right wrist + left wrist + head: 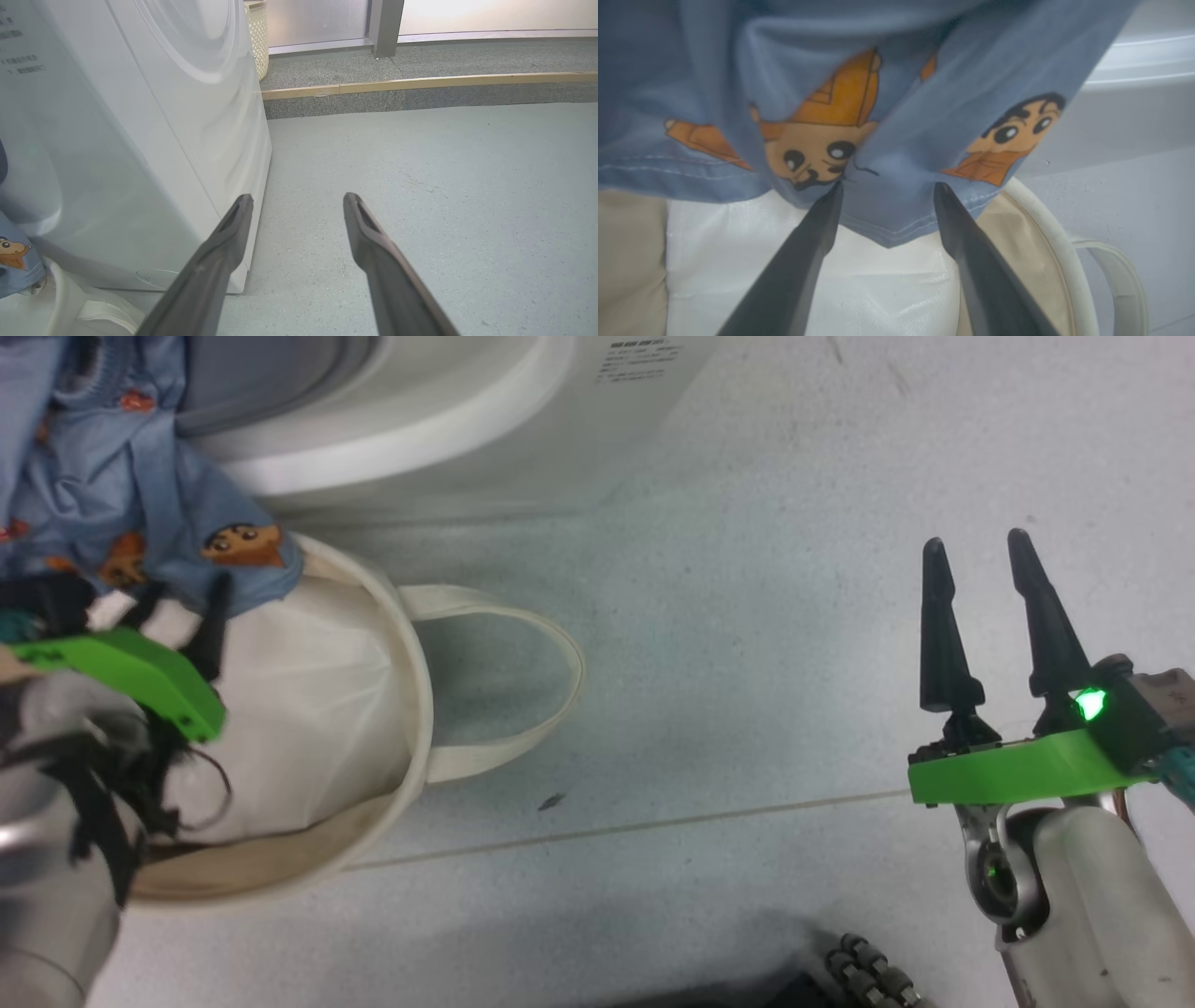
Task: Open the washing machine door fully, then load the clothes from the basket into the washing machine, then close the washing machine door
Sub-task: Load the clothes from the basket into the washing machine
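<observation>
**Left gripper at the hem, jaws apart**

The left gripper (887, 190) is standing with its jaws apart. The hem of the clothes (121, 495) is hanging between the two fingers, unpinched. In the head view the clothes are sitting at 10 o'clock, apparently draping from the grey gasket (271, 383) of the washing machine (448, 439) onto the far rim of the basket (420, 691). The right gripper (976, 546) is hovering at 3 o'clock over the floor, jaws apart, carrying nothing.

Risk: the cloth is trailing outside the drum. Left so, it is likely sliding back into the basket or getting caught by the door. Closing on the hem alone is risking a weak pinch.

Views: the left wrist view is showing the hem between the fingers, which the head view is hiding. The right wrist view is adding a woven bin (257, 42) at 12 o'clock.
</observation>
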`<state>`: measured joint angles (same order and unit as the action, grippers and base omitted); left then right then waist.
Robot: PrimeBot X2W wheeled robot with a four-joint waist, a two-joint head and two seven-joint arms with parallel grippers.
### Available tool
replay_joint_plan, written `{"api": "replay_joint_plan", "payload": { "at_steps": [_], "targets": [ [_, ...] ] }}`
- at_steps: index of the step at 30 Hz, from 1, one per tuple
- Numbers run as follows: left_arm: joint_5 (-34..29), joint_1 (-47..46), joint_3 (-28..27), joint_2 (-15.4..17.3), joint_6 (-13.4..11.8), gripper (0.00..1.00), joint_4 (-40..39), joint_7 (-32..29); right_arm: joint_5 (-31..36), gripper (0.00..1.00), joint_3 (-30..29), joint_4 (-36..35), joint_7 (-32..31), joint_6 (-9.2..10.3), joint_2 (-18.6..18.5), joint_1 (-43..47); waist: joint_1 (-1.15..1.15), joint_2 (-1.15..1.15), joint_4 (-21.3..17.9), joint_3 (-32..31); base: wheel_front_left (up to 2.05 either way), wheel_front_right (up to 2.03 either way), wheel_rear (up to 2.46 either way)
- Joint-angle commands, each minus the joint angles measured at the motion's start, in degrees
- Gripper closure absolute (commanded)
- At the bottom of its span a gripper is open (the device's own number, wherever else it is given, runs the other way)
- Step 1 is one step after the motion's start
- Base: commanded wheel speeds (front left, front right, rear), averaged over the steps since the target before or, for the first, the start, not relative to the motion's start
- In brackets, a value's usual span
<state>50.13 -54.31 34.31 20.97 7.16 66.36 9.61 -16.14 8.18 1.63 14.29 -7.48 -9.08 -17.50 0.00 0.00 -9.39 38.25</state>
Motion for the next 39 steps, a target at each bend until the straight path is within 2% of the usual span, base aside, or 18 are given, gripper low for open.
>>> {"api": "replay_joint_plan", "payload": {
  "at_steps": [1,9,10,11,12,17,22,28,32,35,39],
  "targets": [
    [0.3,-2.0,-1.3,3.4,0.3,0.00,0.9,0.8,0.6,0.00,0.6,-2.1,0.7,-0.01,0.1,0.6,0.00,0.00,0.1,1.4,0.00,0.00,0.00],
    [0.3,-6.9,-1.0,5.0,0.3,0.00,4.3,4.2,1.5,0.00,-0.1,-2.8,0.7,-0.01,0.1,0.9,0.00,0.00,0.0,3.3,0.00,0.00,0.00],
    [0.1,-7.2,-0.9,5.0,0.3,0.28,4.4,4.5,1.6,0.00,-0.3,-2.8,0.7,-0.01,0.2,1.0,0.00,0.00,0.0,3.4,0.00,0.00,0.00],
    [-0.1,-7.5,-0.8,5.1,0.3,0.93,4.5,4.7,1.6,0.00,-0.4,-2.8,0.7,-0.01,0.2,1.0,0.00,0.00,0.0,3.5,0.00,0.00,0.00],
    [-0.3,-7.8,-0.8,5.2,0.3,1.00,4.6,4.9,1.6,0.00,-0.6,-2.8,0.7,-0.01,0.2,1.0,0.00,0.00,0.1,3.6,0.00,0.00,0.00],
    [-1.1,-8.5,-1.2,5.1,0.3,1.00,4.1,5.3,1.6,0.00,-0.7,-2.7,0.7,-0.01,0.6,0.7,0.00,0.00,0.6,3.5,0.00,0.00,0.00],
    [-4.4,-7.2,-4.5,5.1,-0.3,1.00,-2.1,5.4,1.2,0.00,-0.8,-2.3,0.7,-0.01,1.0,0.3,0.00,0.00,2.0,1.9,0.00,0.00,0.00],
    [-13.4,-1.0,-12.1,5.5,-1.8,1.00,-14.5,5.4,0.1,0.00,-0.2,-0.9,0.7,-0.01,1.5,0.1,0.00,0.00,3.6,-1.4,0.00,0.00,0.00],
    [-20.4,3.0,-17.0,5.5,-3.8,1.00,-22.2,5.4,-0.6,0.00,0.4,0.5,0.7,-0.01,1.7,-0.1,0.00,0.00,4.3,-3.6,0.00,0.00,0.00],
    [-23.4,4.9,-20.3,4.8,-3.4,1.00,-26.4,5.4,-1.1,0.00,0.8,1.3,0.7,-0.01,2.0,0.0,0.00,0.00,4.5,-5.1,0.00,0.00,0.00],
    [-26.2,3.9,-22.8,4.6,-2.4,1.00,-28.2,5.4,-1.6,0.00,1.4,1.8,0.7,-0.01,2.1,0.1,0.00,0.00,4.0,-5.7,0.00,0.00,0.00]
  ]
}}
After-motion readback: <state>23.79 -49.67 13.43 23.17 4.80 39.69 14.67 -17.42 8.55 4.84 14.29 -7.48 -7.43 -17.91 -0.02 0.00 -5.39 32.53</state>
